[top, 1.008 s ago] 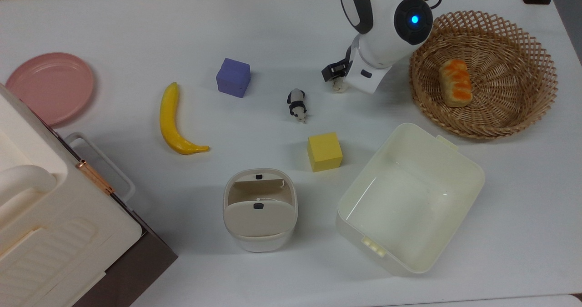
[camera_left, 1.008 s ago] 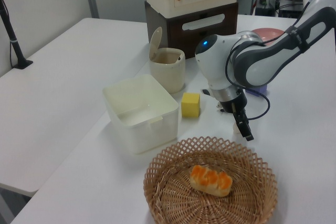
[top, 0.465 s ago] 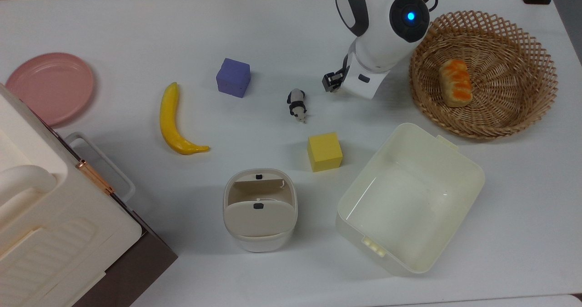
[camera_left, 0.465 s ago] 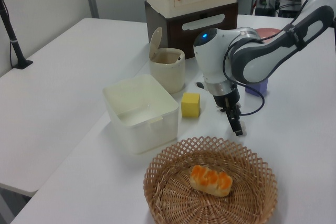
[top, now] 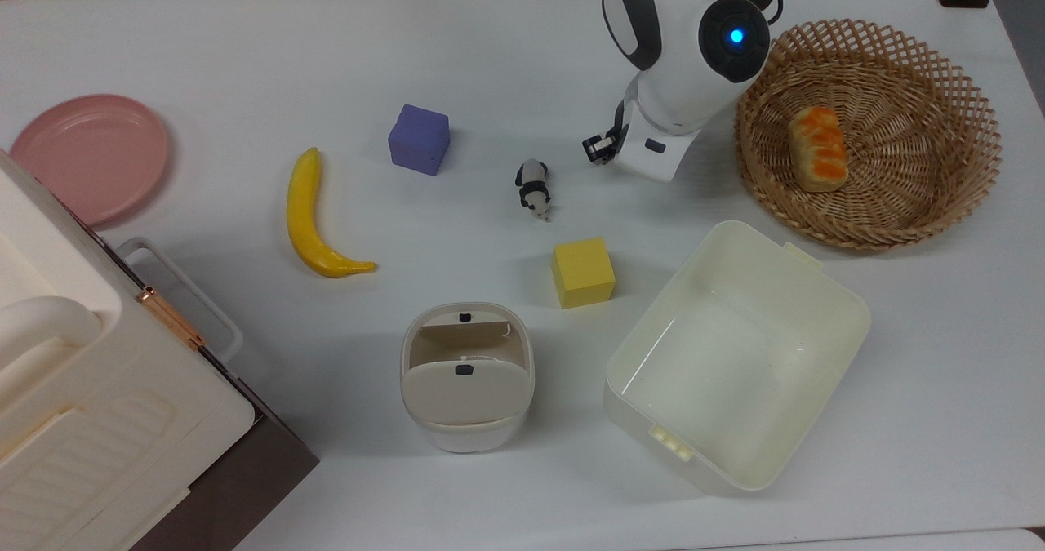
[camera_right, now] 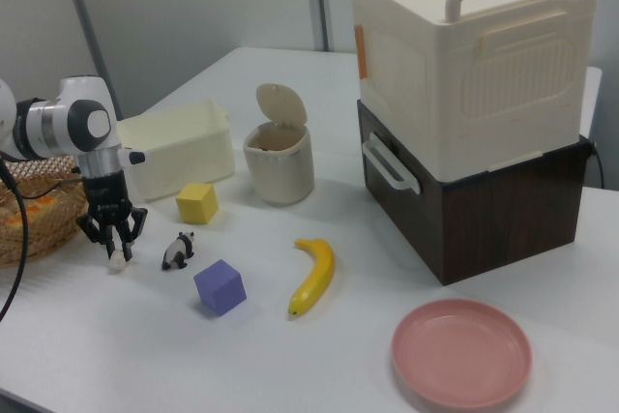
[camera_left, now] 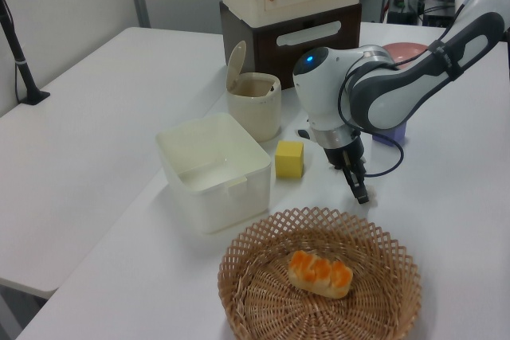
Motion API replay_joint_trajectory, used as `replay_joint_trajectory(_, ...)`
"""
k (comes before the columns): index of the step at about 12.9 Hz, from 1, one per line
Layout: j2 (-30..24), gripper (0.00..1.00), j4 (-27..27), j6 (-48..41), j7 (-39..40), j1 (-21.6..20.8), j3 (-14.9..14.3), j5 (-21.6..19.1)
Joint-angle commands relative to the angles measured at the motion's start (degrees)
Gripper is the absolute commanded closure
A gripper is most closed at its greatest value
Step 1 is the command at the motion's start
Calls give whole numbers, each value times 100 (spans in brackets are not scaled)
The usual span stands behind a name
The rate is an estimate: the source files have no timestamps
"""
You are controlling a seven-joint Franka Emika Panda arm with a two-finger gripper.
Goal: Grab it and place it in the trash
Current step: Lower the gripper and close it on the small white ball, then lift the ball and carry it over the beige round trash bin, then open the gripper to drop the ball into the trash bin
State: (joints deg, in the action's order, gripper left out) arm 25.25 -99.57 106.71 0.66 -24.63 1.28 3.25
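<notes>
- A white table carried everything.
- A round pink plate lay by the table's edge on the top view's left.
- A big cream plastic box with a handle sat on a dark brown cabinet at the top view's bottom-left corner of the table.
- A yellow banana lay to the top view's right of the plate, well apart from it.
- A purple toy cube stood near the middle of the table.
- The small cream-white bin with a beige swing lid stood upright near the table's edge at the top view's bottom. In the left view its lid was tipped up.
- A little black-and-white panda toy lay in the middle of the table.
- A yellow toy cube sat between the panda toy and a big cream plastic tub.
- The robot's black two-finger gripper pointed down, just beside the panda toy on the top view's right.
- In the right view its fingers were pinched onto the tiny off-white crumpled paper ball. The ball was low, close to the table; I cannot tell if it touched it.
- A round woven basket sat by the table's edge on the top view's right, with an orange-topped bread roll inside.
</notes>
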Motion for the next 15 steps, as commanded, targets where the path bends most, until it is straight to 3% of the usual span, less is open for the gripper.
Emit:
replay_joint_trajectory(1,-117,73,77,43,119,55,-40,71)
replay_joint_trajectory(4,-196,73,892,113,101,256,-162,80)
replay_joint_trajectory(6,-205,73,1508,732,32,284,-609,80)
replay_joint_trajectory(8,-205,73,1519,2320,-354,572,-743,167)
replay_joint_trajectory(11,-39,72,1458,4141,-1189,670,-988,571)
replay_joint_trajectory(14,24,71,1352,4595,-1349,688,-1138,704)
replay_joint_trajectory(15,24,60,1352,4604,-1384,697,-1147,704)
